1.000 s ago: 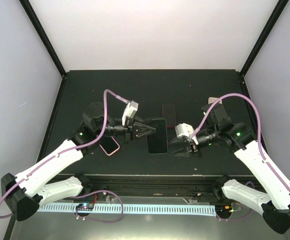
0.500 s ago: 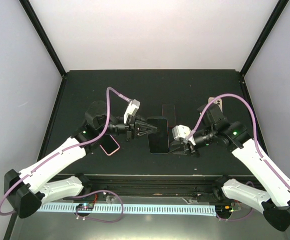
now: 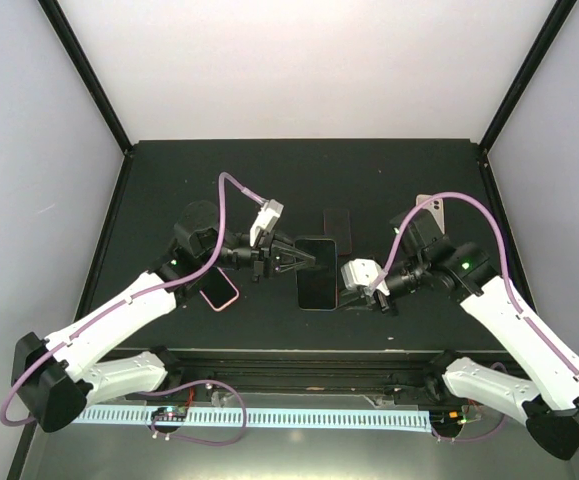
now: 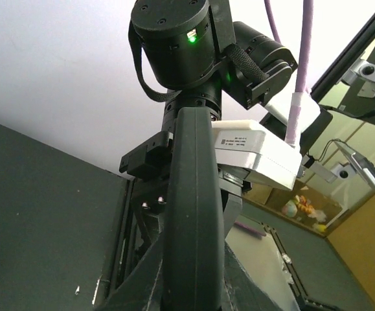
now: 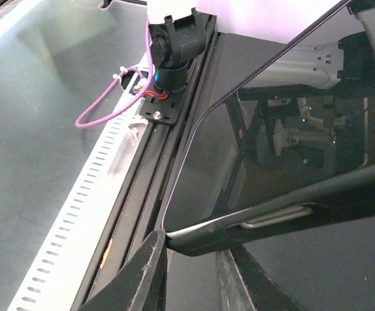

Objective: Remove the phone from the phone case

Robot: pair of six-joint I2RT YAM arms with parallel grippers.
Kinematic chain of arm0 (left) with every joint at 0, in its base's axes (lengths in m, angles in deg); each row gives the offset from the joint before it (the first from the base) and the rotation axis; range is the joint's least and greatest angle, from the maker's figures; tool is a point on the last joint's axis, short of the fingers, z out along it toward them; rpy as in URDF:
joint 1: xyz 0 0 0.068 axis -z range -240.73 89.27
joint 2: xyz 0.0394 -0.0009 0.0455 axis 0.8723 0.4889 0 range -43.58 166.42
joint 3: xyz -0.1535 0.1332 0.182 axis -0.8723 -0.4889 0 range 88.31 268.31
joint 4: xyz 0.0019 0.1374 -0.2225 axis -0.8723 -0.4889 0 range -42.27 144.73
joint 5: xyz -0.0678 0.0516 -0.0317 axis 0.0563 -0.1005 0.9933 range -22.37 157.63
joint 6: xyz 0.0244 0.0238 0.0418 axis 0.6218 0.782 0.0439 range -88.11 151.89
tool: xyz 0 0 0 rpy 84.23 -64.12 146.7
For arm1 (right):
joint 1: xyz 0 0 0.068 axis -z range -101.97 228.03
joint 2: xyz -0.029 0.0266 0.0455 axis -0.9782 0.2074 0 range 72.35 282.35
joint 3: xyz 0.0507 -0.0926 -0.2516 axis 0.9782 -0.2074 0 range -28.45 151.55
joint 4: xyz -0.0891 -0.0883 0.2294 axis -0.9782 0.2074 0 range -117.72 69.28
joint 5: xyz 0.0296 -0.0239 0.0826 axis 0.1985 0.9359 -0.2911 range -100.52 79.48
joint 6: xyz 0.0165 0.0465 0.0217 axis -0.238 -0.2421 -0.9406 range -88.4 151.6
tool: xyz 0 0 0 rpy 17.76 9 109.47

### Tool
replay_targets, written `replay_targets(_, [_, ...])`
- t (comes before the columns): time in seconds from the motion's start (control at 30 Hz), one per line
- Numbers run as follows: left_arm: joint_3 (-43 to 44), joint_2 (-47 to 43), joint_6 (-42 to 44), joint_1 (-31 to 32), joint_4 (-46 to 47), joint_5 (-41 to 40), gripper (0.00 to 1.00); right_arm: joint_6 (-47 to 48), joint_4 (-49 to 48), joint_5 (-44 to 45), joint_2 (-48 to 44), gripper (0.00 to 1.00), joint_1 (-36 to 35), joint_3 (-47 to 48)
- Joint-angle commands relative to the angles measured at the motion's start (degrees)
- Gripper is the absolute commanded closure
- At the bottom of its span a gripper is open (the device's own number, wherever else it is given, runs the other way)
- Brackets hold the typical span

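The phone sits in its black phone case (image 3: pixel 317 272) at the middle of the black table. My left gripper (image 3: pixel 306 259) is shut on the case's far left edge. In the left wrist view that thick rounded case edge (image 4: pixel 192 194) stands upright between the fingers of the left gripper (image 4: pixel 190 285). My right gripper (image 3: pixel 355 291) is at the near right corner. In the right wrist view the glass screen (image 5: pixel 284 142) and the case rim (image 5: pixel 271 217) run between the fingers of the right gripper (image 5: pixel 193 259), with the corner pressed against one finger (image 5: pixel 145 275).
A pink-edged phone (image 3: pixel 219 290) lies under the left arm. A flat dark slab (image 3: pixel 338 224) lies just beyond the cased phone. A pale phone (image 3: pixel 431 207) shows behind the right arm. The table's raised front rail (image 3: pixel 299 365) runs along the near side.
My right gripper has moved left onto the phone's near right corner and its jaws have narrowed around it. The left gripper has shifted slightly right, still shut.
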Motion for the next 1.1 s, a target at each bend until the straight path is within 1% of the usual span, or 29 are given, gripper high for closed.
replay_targets(0.0, [0.9, -0.9, -5.5, 0.5, 6.3, 6.3, 0.98, 3.7, -4.0, 6.1, 1.9, 0.79, -0.1, 1.0])
replay_targets(0.27, [0.4, -0.9, -9.4, 0.6, 9.8, 7.9, 0.98, 4.4, -7.1, 9.5, 4.1, 0.80, 0.0, 0.4])
replay_targets(0.33, [0.3, -0.8, -10.3, 0.6, 10.9, 8.3, 0.98, 3.6, -8.7, 10.0, 4.6, 0.82, -0.1, 0.2])
replay_targets(0.43, [0.2, -1.0, -10.1, 0.6, 10.7, 8.2, 0.98, 0.5, -11.5, 9.6, 5.1, 0.82, 0.0, 0.0])
replay_targets(0.53, [0.1, -1.3, -9.5, 0.6, 9.8, 7.9, 0.98, -2.5, -13.1, 6.6, 5.2, 0.82, 0.0, -0.1])
replay_targets(0.67, [-0.2, -2.0, -9.2, 0.6, 9.8, 6.9, 0.99, -10.3, -17.6, 4.7, 4.6, 0.76, 0.2, -1.0])
replay_targets(0.73, [-0.3, -2.5, -8.0, 0.6, 8.4, 5.3, 0.98, -15.6, -21.4, 4.3, 4.0, 0.67, 0.4, -1.5])
replay_targets(0.8, [-0.9, -2.7, -7.4, 0.6, 8.5, 4.4, 0.99, -22.0, -25.0, 5.6, 3.3, 0.65, 0.5, -1.8])
replay_targets(0.83, [-1.7, -2.6, -8.0, 0.6, 9.5, 4.2, 0.99, -24.1, -26.5, 6.4, 3.1, 0.65, 0.6, -1.8])
replay_targets(0.93, [-4.4, -1.4, -12.1, 0.7, 17.0, 4.4, 0.98, -28.3, -28.7, 8.5, 3.6, 0.61, 0.7, -1.1])
replay_targets(1.07, [-6.0, -0.4, -12.7, 0.9, 19.0, 4.2, 0.98, -34.3, -31.3, 13.1, 4.7, 0.58, 1.1, 0.1])
